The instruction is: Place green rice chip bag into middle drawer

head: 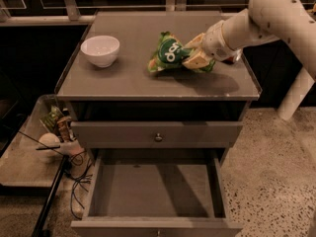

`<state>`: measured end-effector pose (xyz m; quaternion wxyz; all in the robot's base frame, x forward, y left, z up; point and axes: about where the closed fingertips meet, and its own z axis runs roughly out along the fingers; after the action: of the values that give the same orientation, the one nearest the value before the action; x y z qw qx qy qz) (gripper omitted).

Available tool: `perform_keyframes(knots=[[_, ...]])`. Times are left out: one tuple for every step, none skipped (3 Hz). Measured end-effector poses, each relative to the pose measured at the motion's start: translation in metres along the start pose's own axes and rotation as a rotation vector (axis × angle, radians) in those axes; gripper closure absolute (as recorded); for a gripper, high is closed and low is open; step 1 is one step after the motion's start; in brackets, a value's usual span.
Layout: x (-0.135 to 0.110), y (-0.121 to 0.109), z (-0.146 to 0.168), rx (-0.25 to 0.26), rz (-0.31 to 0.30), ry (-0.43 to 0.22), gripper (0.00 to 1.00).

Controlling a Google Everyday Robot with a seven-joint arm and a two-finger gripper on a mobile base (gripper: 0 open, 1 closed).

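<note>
The green rice chip bag (169, 54) is light green with a dark green round logo. It hangs tilted just above the right half of the cabinet top, with its shadow on the surface below. My gripper (196, 53) comes in from the right and is shut on the bag's right end, with tan fingers (198, 61) above and below it. The middle drawer (154, 190) is pulled open at the bottom of the view, a wide grey box with nothing in it.
A white bowl (100, 50) sits on the left of the cabinet top (123, 78). An orange-red soda can (233, 59) is mostly hidden behind my arm. A closed drawer front with a round knob (158, 137) is above the open drawer. A low shelf with clutter (57, 132) and cables stands at the left.
</note>
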<state>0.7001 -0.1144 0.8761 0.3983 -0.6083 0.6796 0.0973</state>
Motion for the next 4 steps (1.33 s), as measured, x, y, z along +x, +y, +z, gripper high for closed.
perform_keyframes(knots=[[0.003,0.027,-0.035,0.007,0.006,-0.026,1.0],[0.004,0.056,-0.065,0.009,0.009,-0.051,1.0],[0.004,0.085,-0.088,0.017,0.002,-0.068,1.0],[0.006,0.124,-0.107,0.032,-0.008,-0.074,1.0]])
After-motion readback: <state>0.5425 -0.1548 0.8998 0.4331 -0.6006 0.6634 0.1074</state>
